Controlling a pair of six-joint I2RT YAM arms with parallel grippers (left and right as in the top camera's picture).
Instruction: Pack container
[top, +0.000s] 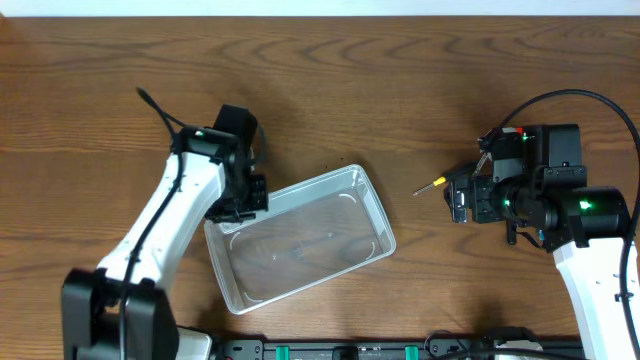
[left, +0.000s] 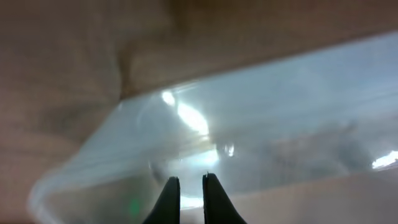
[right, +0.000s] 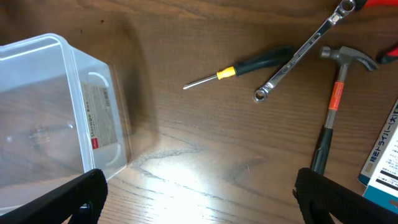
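The clear plastic container (top: 352, 180) lies skewed at the middle of the table. It also shows in the right wrist view (right: 93, 112), with a label on its end wall. My left gripper (top: 246, 200) is at its left end. In the blurred left wrist view the jaws (left: 189, 185) are nearly together over the container's wall (left: 280, 118), and seem shut on it. My right gripper (right: 208, 199) is wide open and empty above bare table, right of the container. Nothing lies inside the container (top: 310, 243).
A black-handled screwdriver (right: 249, 65), a wrench (right: 305, 50) and a hammer (right: 336, 93) lie beyond the right gripper. A blue-and-white box (right: 385, 162) is at the right. In the overhead view the screwdriver's shaft and yellow collar show beside the right arm.
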